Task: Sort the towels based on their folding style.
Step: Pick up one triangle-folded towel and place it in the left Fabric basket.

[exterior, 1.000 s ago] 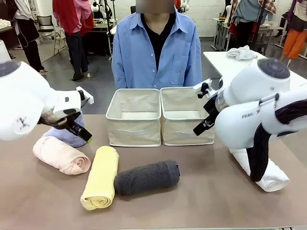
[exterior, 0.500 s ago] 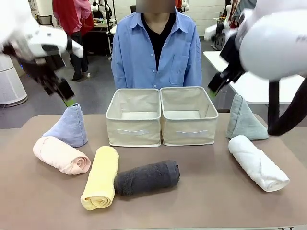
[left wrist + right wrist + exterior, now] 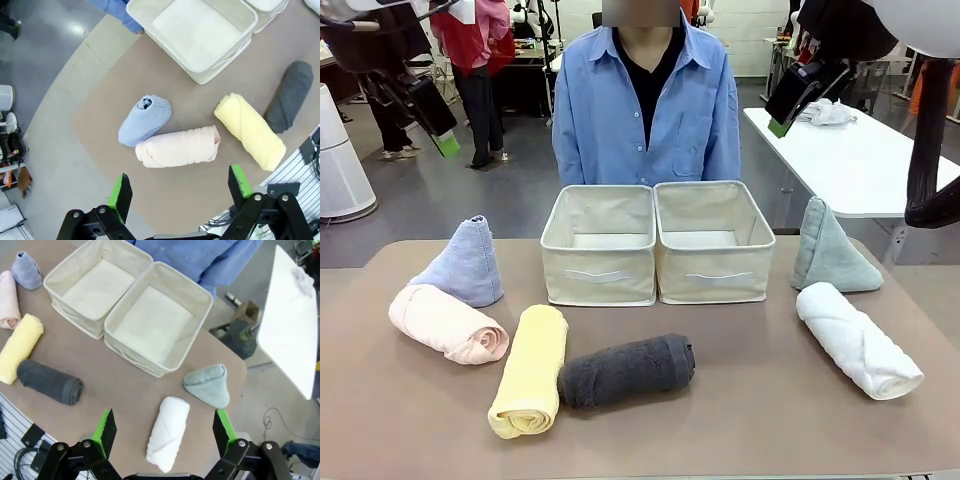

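Six towels lie on the brown table. At the left are a pale blue cone point(image 3: 465, 262) point(image 3: 145, 120), a pink roll point(image 3: 447, 324) point(image 3: 179, 146), a yellow roll point(image 3: 530, 370) point(image 3: 250, 131) and a dark grey roll point(image 3: 626, 370) point(image 3: 290, 96). At the right are a grey-green cone point(image 3: 830, 250) point(image 3: 207, 385) and a white roll point(image 3: 858, 340) point(image 3: 167, 432). My left gripper point(image 3: 430, 135) point(image 3: 181, 187) hangs open high above the left towels. My right gripper point(image 3: 790, 110) point(image 3: 164, 429) hangs open high above the right ones. Both hold nothing.
Two empty beige fabric baskets point(image 3: 598, 270) point(image 3: 712, 270) stand side by side at the table's far middle. A person in a blue shirt point(image 3: 645, 110) stands behind them. A white side table point(image 3: 860, 165) with a cloth lump point(image 3: 825, 110) is at the back right.
Both arms have risen from low over the table to high above it, uncovering the blue cone, the grey-green cone and the white roll. No towel has moved.
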You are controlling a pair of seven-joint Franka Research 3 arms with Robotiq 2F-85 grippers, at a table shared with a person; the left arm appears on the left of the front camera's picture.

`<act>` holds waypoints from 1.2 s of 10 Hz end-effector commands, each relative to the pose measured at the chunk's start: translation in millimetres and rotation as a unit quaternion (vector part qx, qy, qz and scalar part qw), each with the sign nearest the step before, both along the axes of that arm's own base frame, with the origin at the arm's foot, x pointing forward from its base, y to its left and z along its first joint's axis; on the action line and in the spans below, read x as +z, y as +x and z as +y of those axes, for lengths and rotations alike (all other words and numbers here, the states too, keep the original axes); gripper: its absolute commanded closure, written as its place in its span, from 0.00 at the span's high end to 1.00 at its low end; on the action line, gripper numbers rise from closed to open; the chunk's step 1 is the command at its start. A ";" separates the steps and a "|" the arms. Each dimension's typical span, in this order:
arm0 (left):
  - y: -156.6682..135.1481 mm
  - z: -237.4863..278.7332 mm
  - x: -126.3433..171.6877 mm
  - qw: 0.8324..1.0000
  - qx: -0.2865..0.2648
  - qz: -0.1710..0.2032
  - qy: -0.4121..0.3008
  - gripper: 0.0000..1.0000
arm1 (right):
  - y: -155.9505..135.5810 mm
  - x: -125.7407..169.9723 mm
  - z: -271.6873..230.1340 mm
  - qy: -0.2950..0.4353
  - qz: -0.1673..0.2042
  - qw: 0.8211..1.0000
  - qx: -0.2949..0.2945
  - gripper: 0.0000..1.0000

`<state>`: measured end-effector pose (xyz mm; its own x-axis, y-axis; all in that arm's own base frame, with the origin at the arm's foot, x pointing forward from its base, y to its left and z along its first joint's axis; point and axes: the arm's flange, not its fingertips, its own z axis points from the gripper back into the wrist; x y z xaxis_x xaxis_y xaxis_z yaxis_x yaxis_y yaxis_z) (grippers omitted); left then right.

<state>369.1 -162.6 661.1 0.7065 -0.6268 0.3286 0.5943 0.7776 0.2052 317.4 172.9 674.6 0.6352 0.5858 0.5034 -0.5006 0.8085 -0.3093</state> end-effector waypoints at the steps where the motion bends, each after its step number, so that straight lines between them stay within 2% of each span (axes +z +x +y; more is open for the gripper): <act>1: 5.5 2.9 -10.7 1.000 0.003 0.013 -0.004 1.00 | 4.9 -8.7 -2.0 0.005 0.007 1.000 0.005 1.00; 4: 6.1 0.2 -9.6 1.000 0.002 0.011 0.003 1.00 | 3.7 -5.0 -0.9 -0.001 0.006 1.000 -0.001 1.00; 5: 33.3 30.3 -7.4 0.987 -0.108 0.100 -0.069 1.00 | 30.5 -5.7 -28.4 0.094 0.155 0.980 0.087 1.00; 6: 51.4 57.9 -5.4 0.972 -0.168 0.105 -0.129 1.00 | 50.8 -4.9 -64.2 0.136 0.194 0.958 0.163 1.00; 7: 63.8 84.9 -6.8 0.951 -0.219 0.131 -0.176 1.00 | 70.3 -5.5 -104.6 0.197 0.251 0.920 0.229 1.00; 8: 83.0 120.4 -6.0 0.925 -0.264 0.151 -0.227 1.00 | 98.7 -6.4 -153.6 0.272 0.276 0.879 0.278 1.00; 9: 90.6 152.5 -6.4 0.903 -0.292 0.149 -0.278 1.00 | 117.1 -7.8 -197.3 0.336 0.264 0.857 0.289 1.00; 10: 93.7 185.1 -6.8 0.880 -0.314 0.133 -0.332 1.00 | 123.9 -6.6 -236.2 0.387 0.234 0.837 0.308 1.00; 11: 93.0 216.6 -8.8 0.862 -0.313 0.101 -0.386 1.00 | 123.5 -6.2 -267.8 0.427 0.202 0.819 0.325 1.00; 12: 94.0 247.3 -15.3 0.850 -0.296 0.063 -0.432 1.00 | 122.9 -9.4 -292.4 0.454 0.174 0.812 0.322 1.00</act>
